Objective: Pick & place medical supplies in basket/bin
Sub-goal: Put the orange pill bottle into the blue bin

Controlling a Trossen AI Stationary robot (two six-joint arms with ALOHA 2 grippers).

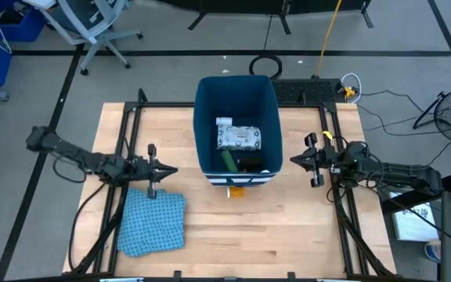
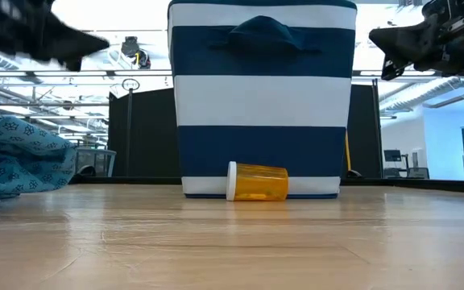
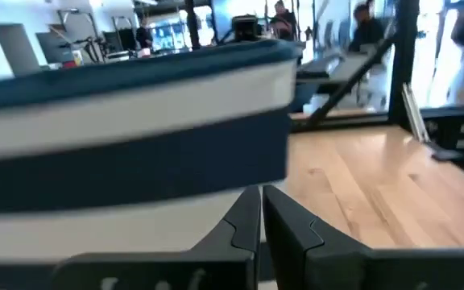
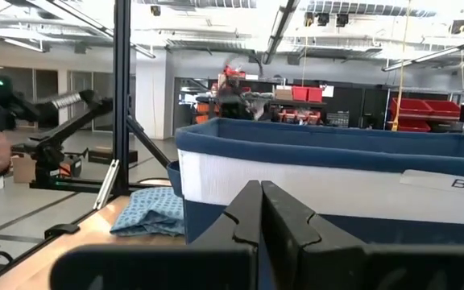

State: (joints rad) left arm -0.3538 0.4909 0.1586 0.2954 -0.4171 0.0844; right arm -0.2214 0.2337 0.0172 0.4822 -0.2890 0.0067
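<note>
Both the left gripper [image 1: 165,170] and right gripper [image 1: 296,159] hover closed and empty; the orange pill bottle [image 2: 257,182], lying against the bin [image 1: 207,102], could roll if nudged

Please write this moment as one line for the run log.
left claw: shut, empty, left of bin | right claw: shut, empty, right of bin | orange bottle: on table, outside bin | cloth: table
</note>
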